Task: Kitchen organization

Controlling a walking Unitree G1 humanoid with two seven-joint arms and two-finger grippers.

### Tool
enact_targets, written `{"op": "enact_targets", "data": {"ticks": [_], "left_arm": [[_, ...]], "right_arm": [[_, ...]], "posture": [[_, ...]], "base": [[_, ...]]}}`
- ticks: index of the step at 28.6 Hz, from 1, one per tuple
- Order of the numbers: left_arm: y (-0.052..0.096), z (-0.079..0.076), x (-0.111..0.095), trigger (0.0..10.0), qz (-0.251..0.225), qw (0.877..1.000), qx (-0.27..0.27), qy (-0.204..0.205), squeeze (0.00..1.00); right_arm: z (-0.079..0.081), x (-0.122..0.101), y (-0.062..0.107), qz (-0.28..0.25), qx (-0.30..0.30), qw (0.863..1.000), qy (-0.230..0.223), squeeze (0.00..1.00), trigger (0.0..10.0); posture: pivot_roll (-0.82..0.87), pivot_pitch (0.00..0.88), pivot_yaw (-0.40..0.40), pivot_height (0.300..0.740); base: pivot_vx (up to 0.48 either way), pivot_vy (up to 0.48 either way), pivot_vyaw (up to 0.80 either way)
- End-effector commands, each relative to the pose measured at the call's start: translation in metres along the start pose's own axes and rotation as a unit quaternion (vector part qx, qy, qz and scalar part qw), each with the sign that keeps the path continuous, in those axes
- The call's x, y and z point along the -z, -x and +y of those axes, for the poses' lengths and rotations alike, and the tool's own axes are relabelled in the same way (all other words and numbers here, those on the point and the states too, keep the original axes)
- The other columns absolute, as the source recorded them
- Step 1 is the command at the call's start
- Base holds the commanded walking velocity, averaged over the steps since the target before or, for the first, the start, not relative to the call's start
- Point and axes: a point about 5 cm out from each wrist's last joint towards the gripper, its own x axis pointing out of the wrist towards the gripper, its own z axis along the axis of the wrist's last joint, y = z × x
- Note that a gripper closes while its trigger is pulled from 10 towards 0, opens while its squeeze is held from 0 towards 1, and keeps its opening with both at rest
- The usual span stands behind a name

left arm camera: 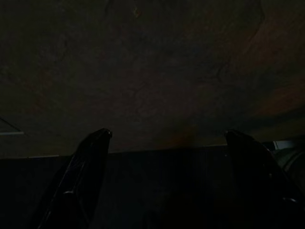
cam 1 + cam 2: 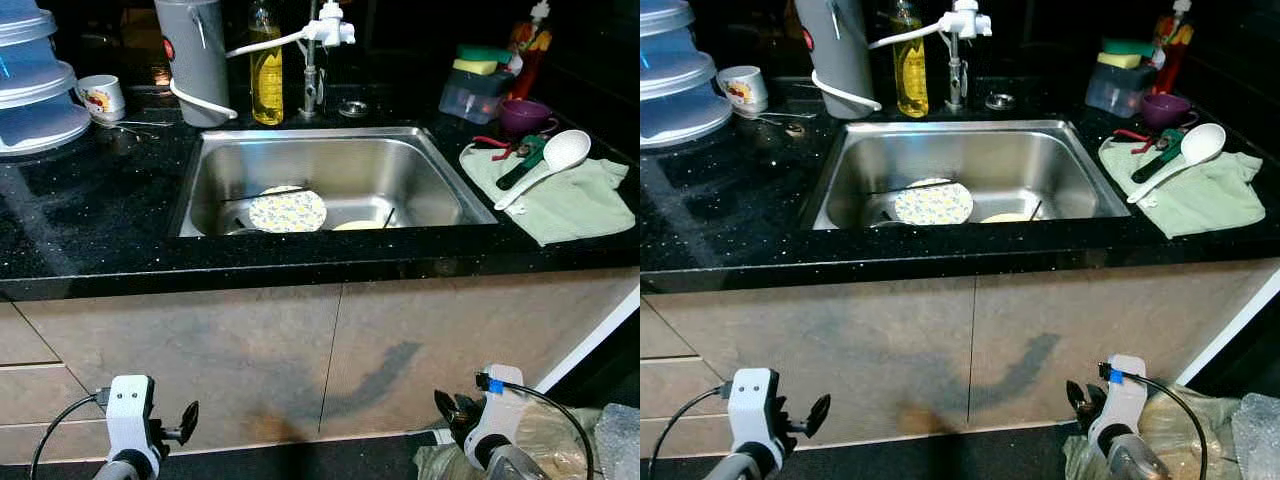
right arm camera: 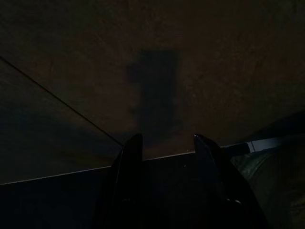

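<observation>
I saw both end effectors, left (image 2: 188,420) and right (image 2: 447,408), hanging low with fingers spread, empty, well below the floral round plate (image 2: 287,210) in the steel sink (image 2: 420,165).

I look for words and numbers, but I can't read any. The white cup (image 2: 101,97) on the counter has a colorful picture on it, and the yellow bottle (image 2: 266,72) behind the sink has a label, but both are too small and blurry for me to make out letters.
</observation>
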Motion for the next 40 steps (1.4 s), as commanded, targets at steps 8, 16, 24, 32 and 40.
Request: {"op": "enact_targets", "data": {"ticks": [8,16,24,32,40], "left_arm": [[0.0036,-0.0048,0.0032,10.0,0.007,1.0,0.004,0.004,0.0],[0.0062,-0.0035,0.0052,10.0,0.009,1.0,0.002,0.005,0.0],[0.0075,-0.0032,0.0075,10.0,0.013,1.0,0.001,0.006,0.0],[0.0072,-0.0043,0.0085,10.0,0.015,1.0,0.003,0.005,0.0],[0.0059,-0.0069,0.0085,10.0,0.018,1.0,0.008,0.004,0.0]], "right_arm": [[-0.0034,0.0004,0.0043,-0.002,0.003,1.0,0.002,0.0,10.0],[-0.0044,0.0013,0.0066,-0.002,0.001,1.0,0.003,0.0,10.0],[-0.0059,0.0016,0.0083,0.001,-0.001,1.0,0.005,0.0,10.0],[-0.0055,0.0017,0.0081,0.004,-0.002,1.0,0.005,0.0,10.0],[-0.0054,0.0019,0.0074,0.007,-0.002,1.0,0.005,0.0,10.0]], "posture": [[0.01,0.072,-0.044,0.74],[0.01,0.083,-0.044,0.74],[0.02,0.087,-0.056,0.74],[0.02,0.079,-0.049,0.74],[0.02,0.06,-0.053,0.74]], "base": [[0.0,0.0,0.0],[0.0,0.0,0.0],[0.0,0.0,0.0],[0.0,0.0,0.0],[0.0,0.0,0.0]]}}
